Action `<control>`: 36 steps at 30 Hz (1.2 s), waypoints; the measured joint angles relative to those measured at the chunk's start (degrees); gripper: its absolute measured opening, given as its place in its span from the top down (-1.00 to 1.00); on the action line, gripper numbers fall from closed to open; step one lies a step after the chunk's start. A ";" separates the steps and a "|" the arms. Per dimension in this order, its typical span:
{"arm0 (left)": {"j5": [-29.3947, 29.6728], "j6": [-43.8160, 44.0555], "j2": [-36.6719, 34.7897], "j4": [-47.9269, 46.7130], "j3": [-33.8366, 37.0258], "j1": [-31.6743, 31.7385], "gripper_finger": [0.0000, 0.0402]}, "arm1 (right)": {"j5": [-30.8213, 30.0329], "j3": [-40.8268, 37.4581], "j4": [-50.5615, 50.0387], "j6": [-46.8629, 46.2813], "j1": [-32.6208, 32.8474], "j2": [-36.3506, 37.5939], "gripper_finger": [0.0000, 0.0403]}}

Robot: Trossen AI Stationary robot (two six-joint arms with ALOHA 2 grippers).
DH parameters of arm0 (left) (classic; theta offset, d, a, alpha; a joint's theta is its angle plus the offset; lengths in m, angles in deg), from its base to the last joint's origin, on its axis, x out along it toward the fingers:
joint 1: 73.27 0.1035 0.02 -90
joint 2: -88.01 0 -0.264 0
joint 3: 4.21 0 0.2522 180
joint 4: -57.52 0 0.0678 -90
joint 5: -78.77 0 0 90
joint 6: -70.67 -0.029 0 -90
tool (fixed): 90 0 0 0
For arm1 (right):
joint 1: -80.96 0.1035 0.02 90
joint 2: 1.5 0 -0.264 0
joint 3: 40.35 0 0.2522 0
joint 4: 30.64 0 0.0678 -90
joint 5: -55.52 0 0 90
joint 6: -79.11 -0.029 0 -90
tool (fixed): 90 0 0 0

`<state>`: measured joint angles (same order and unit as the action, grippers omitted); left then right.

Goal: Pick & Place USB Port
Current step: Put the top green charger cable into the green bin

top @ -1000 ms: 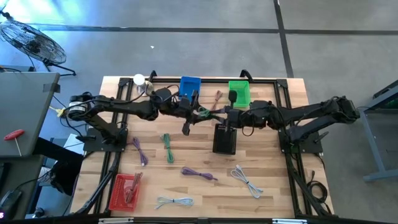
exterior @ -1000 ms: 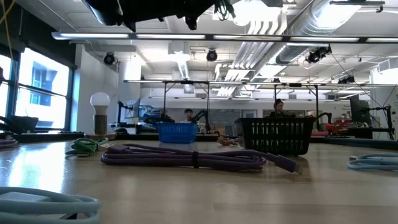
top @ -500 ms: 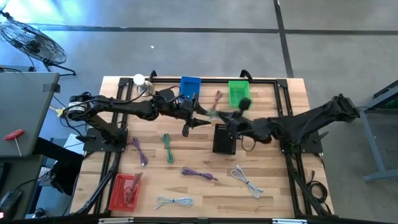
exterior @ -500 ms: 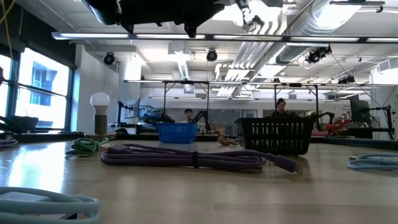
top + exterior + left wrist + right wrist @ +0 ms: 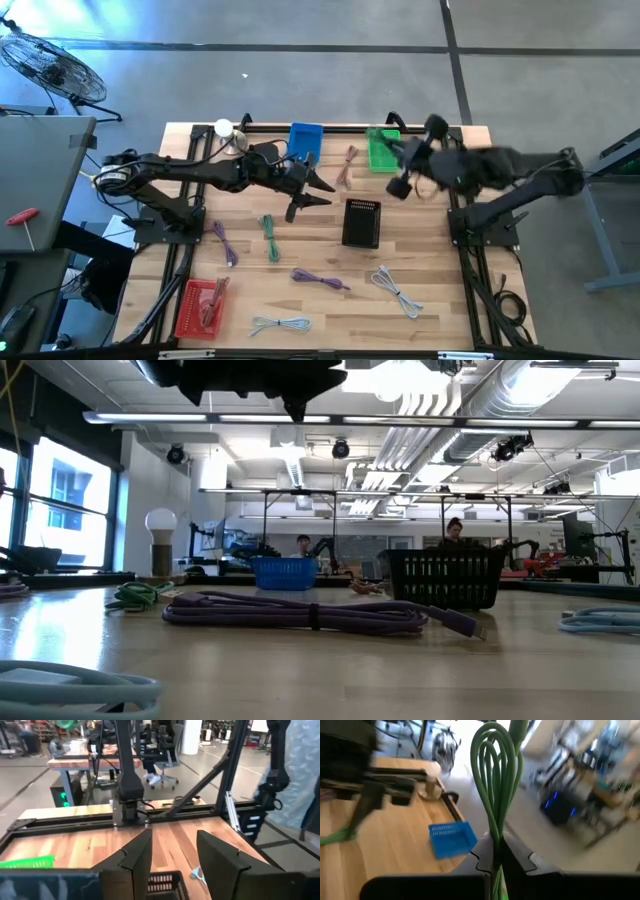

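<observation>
My right gripper (image 5: 496, 847) is shut on a coiled green USB cable (image 5: 496, 780). In the high view it (image 5: 398, 186) is raised beside the green basket (image 5: 383, 150) at the table's far right. My left gripper (image 5: 172, 840) is open and empty. It hovers at mid-table (image 5: 308, 198), left of the black basket (image 5: 361, 222), whose rim shows below its fingers (image 5: 165, 882). My right gripper pinches the green cable's bundled strands (image 5: 495, 837) between its two fingers, several strands together near one end of the coil. The loops (image 5: 492, 750) stick out past the fingertips. The cable is lifted clear of the table.
A blue basket (image 5: 305, 140) stands at the far edge and a red basket (image 5: 200, 308) at the near left. Loose cables lie on the wood: purple (image 5: 320, 280), purple (image 5: 224, 242), green (image 5: 269, 238), pale (image 5: 397, 290) and pale (image 5: 280, 325). A lamp (image 5: 223, 128) stands at the far left.
My right gripper has carried the green cable from mid-table, beside my left gripper, up and toward the table's far right, and now stands beside the green basket. The cable is lifted clear. My left gripper has stayed near mid-table.
</observation>
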<state>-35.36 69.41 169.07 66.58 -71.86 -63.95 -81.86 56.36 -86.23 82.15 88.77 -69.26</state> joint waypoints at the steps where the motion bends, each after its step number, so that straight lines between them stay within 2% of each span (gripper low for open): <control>1: -0.25 -0.01 -0.26 -0.51 0.00 0.00 0.26 | 1.96 0.54 -1.55 -2.07 -2.40 -0.04 0.96; 8: -1.12 -0.14 -1.31 -5.79 -0.02 0.00 0.26 | 17.11 0.50 -5.96 -10.63 -20.33 -4.80 0.96; 11: -1.26 -0.15 -1.32 -6.22 -0.03 -0.11 0.26 | 20.69 -2.47 -1.06 -10.55 -26.18 -8.52 0.96; 15: -1.46 -0.25 -1.32 -9.34 -0.02 -1.73 0.26 | 30.45 -6.36 4.29 -10.58 -34.01 -13.49 0.96; 19: -2.08 -0.46 -1.85 -11.19 -0.07 -4.37 0.26 | 31.82 -9.48 4.04 -13.50 -40.56 -16.39 0.96; 22: -1.98 -1.45 -1.80 -13.38 -0.07 -6.38 0.26 | 34.41 -13.80 6.53 -15.56 -44.12 -16.91 0.96; 27: -1.25 -4.65 -1.80 -15.88 -0.07 -9.77 0.26 | 40.11 -22.17 19.12 -19.51 -48.18 -16.92 0.96; 32: 3.56 -5.48 -1.80 -16.83 -0.07 -13.06 0.26 | 41.75 -29.25 27.99 -21.05 -50.42 -16.92 0.96; 36: 4.19 -7.17 -1.80 -16.97 -0.07 -14.01 0.26 | 44.16 -33.15 33.21 -22.51 -51.15 -16.92 0.96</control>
<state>-31.17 62.24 167.27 49.62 -71.92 -77.96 -37.69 23.21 -53.02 59.64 37.62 -86.18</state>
